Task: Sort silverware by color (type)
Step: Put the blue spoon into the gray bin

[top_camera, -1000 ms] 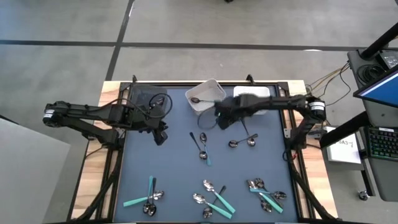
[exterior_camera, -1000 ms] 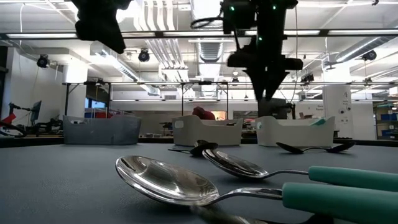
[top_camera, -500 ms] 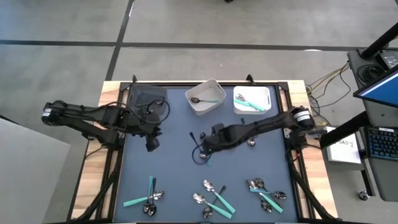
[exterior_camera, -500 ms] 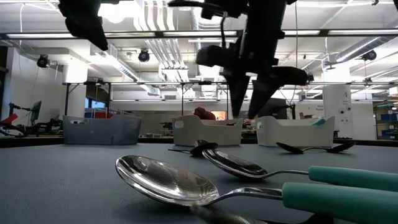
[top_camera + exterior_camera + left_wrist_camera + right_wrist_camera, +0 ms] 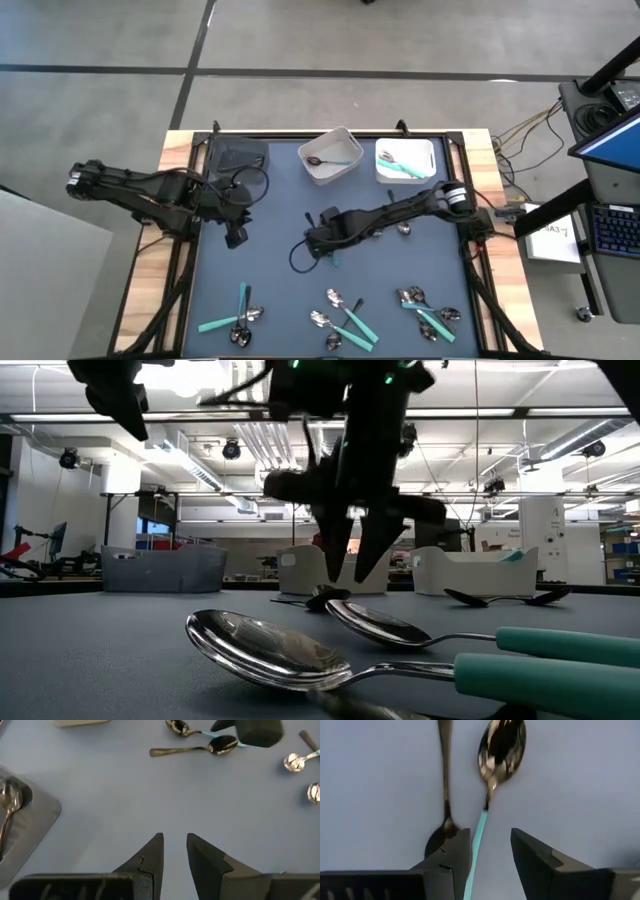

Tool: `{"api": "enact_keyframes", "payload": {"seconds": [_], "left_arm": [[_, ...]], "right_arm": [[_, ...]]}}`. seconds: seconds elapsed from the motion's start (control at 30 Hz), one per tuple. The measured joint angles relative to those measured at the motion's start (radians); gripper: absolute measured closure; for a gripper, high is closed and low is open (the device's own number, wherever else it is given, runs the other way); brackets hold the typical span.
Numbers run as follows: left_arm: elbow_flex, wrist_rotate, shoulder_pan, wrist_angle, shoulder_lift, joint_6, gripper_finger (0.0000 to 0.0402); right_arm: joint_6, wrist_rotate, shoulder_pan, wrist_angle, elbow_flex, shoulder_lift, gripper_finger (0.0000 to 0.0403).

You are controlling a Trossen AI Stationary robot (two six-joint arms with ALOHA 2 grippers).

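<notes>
Two spoons lie side by side in the table's middle: one with a teal handle [image 5: 501, 746] and one all metal [image 5: 445, 780]. My right gripper [image 5: 490, 851] hangs open just above them, pointing down. Its fingers stand on either side of the teal handle [image 5: 480, 827] without touching it. In the low view the fingertips [image 5: 331, 572] end a little above the spoons [image 5: 325, 597]. My left gripper [image 5: 235, 238] hovers open over bare table toward the left, and nothing is between its fingers [image 5: 155, 851].
At the far edge stand a white bin [image 5: 345, 140] holding a dark spoon, a white bin [image 5: 430, 152] holding teal-handled pieces, and a dark grey bin [image 5: 225, 150] holding a spoon. Two spoons [image 5: 390, 230] lie right of centre. Groups of silverware [image 5: 240, 315] [image 5: 345, 318] [image 5: 428, 312] line the near edge.
My right gripper has swung from the white bins toward the table's near left, coming down over the middle pair of spoons and rolling as it went; its fingers stay open. My left gripper has drifted a little toward the table's left and near edges.
</notes>
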Motion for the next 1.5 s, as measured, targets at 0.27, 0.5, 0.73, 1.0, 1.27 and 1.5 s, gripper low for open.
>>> {"api": "enact_keyframes", "payload": {"seconds": [0.27,0.5,0.73,1.0,1.27,1.5], "left_arm": [[0.000,-0.001,-0.023,-0.023,-0.004,-0.014,0.0333],[0.000,-0.003,-0.023,-0.046,-0.005,-0.014,0.0333],[0.000,-0.027,-0.023,-0.046,-0.005,-0.014,0.0333],[0.000,-0.058,-0.023,-0.045,-0.005,-0.033,0.0333],[0.000,-0.096,-0.023,-0.017,0.000,-0.064,0.0333],[0.000,-0.158,-0.023,0.021,0.023,-0.111,0.0333]], "right_arm": [[-0.026,-0.006,-0.023,-0.003,0.028,0.066,0.0271],[-0.036,-0.004,-0.023,-0.001,0.028,0.086,0.0295],[-0.109,-0.004,-0.026,0.000,0.029,0.088,0.0378],[-0.170,-0.003,-0.044,-0.079,0.023,0.062,0.0392],[-0.248,0.138,-0.079,-0.268,0.024,-0.081,0.0393],[-0.455,0.258,-0.177,-0.208,0.025,-0.197,0.0393]]}}
